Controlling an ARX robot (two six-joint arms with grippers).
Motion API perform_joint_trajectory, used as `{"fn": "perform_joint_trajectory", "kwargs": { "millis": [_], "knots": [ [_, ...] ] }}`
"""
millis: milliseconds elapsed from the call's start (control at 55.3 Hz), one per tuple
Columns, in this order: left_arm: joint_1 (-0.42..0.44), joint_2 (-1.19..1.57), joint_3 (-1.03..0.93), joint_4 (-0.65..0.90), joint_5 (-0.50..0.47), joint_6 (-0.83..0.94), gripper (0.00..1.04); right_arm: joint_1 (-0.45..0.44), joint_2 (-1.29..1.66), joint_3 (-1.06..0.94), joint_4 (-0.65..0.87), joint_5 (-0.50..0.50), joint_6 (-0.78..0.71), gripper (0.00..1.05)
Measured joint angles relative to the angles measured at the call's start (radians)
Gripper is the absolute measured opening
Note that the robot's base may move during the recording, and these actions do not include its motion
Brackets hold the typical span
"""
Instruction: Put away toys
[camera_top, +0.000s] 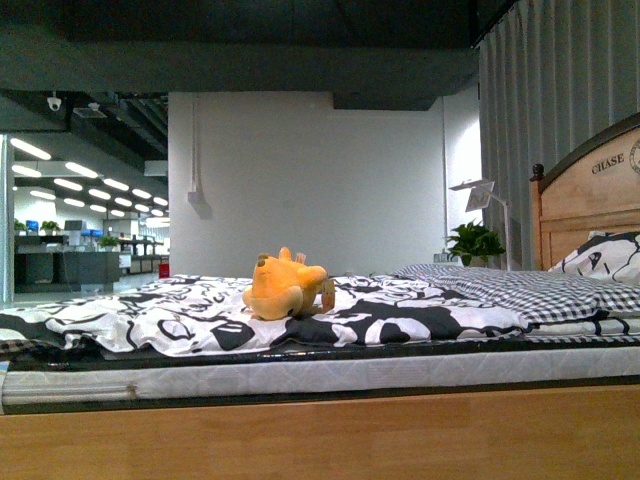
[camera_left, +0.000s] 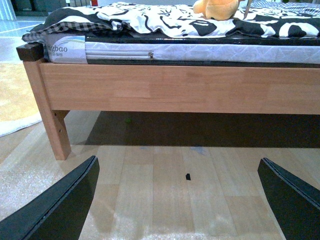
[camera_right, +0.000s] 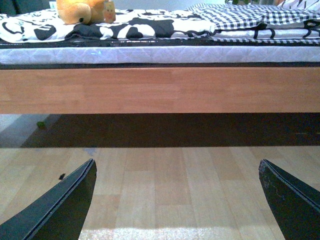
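Bedpost (camera_left: 52, 115) shows in left wrist and front only; plush (camera_top: 285, 288) everywhere.

Front view: dim, cool greenish cast. Ceiling (camera_top: 250, 40) near black. Brightest spots: strip lights (camera_top: 70, 185) far left, slightly blown out. White wall (camera_top: 310, 180) evenly lit. Orange plush toy (camera_top: 287, 287) soft-edged, dark shadow under it on bedspread (camera_top: 400, 320).

Wrist views: brighter. Bed frame (camera_left: 175, 92) warm-toned, deep shadow beneath it. Pale glare on floor (camera_right: 150, 232) nearest camera. Left claw (camera_left: 178, 158), right claw (camera_right: 177, 160): fingers dark, featureless, slightly blurred.
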Motion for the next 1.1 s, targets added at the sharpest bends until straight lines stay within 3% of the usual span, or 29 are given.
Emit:
{"fn": "perform_joint_trajectory", "kwargs": {
  "millis": [1103],
  "knots": [
    [0.0,0.0,0.0,0.0,0.0,0.0,0.98,0.0,0.0,0.0,0.0,0.0,0.0,0.98]
  ]
}}
